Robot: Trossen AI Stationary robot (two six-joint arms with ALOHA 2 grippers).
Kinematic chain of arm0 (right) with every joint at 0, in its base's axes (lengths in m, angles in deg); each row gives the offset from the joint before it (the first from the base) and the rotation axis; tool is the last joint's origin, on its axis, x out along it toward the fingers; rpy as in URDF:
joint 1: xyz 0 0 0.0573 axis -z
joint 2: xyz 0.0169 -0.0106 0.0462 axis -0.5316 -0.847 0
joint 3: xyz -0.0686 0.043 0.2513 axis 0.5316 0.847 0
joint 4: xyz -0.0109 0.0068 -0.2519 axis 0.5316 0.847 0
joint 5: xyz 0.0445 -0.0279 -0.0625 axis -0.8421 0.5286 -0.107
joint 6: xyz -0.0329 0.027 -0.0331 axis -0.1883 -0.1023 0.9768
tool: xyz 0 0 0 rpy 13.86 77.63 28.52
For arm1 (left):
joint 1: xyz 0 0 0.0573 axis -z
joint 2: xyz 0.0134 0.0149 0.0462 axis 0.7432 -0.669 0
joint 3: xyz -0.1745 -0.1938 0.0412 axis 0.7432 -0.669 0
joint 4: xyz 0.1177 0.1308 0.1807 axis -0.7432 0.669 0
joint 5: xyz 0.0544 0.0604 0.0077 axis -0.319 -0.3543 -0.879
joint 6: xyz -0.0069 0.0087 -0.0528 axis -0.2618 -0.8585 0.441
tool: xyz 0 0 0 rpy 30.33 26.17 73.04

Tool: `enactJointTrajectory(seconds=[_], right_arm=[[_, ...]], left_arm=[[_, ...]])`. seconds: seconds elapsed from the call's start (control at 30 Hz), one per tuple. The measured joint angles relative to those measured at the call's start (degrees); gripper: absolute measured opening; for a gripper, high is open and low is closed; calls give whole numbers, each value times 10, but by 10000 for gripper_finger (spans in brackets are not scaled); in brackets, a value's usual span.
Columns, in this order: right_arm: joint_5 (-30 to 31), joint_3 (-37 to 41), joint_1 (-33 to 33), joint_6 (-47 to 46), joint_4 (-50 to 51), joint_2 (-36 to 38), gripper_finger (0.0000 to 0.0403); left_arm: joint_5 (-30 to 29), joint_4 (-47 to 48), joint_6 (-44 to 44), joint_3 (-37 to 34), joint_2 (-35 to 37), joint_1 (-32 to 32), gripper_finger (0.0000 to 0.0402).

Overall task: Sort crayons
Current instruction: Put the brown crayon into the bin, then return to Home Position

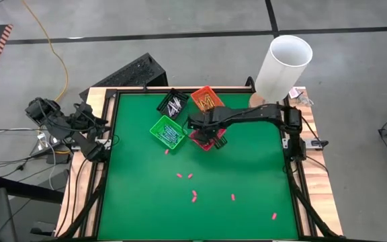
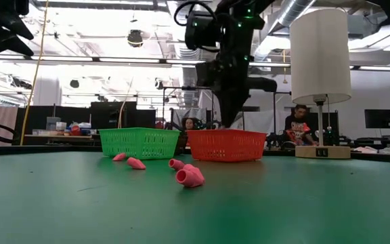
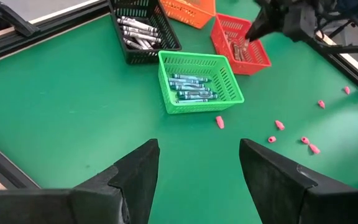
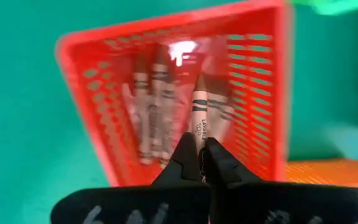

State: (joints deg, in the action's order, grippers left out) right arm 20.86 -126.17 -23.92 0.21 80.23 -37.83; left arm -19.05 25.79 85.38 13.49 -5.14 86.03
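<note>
Four small bins stand at the table's far middle. The black bin holds grey-white crayons, the orange bin yellow ones, the green bin blue-teal crayons, and the red bin brown crayons. My right gripper hangs over the red bin, pointing steeply down, shut on one brown crayon. My left gripper waits open above the table's left edge, nothing between its fingers. My right gripper pinches one end of the brown crayon between its two fingertips. The fingers come from above, pointing steeply down, and the crayon runs on past them in line with the fingers. Its free end points down into the red bin, over the crayons lying there.
Several small pink bits lie scattered over the near half of the green mat. A tall white cylinder on a wooden base stands at the far right corner. A raised black frame borders the mat.
</note>
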Motion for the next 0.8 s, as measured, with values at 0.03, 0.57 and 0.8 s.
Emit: enactJointTrajectory(seconds=[0.03,0.57,0.8], right_arm=[[-4,6,-1,0,-1,0,0],[-57,38,1,-20,-5,-1,61],[-57,38,1,-71,-3,-1,97]], left_arm=[[0,0,0,0,0,0,212],[0,0,0,0,0,0,213],[0,0,0,0,0,0,213]])
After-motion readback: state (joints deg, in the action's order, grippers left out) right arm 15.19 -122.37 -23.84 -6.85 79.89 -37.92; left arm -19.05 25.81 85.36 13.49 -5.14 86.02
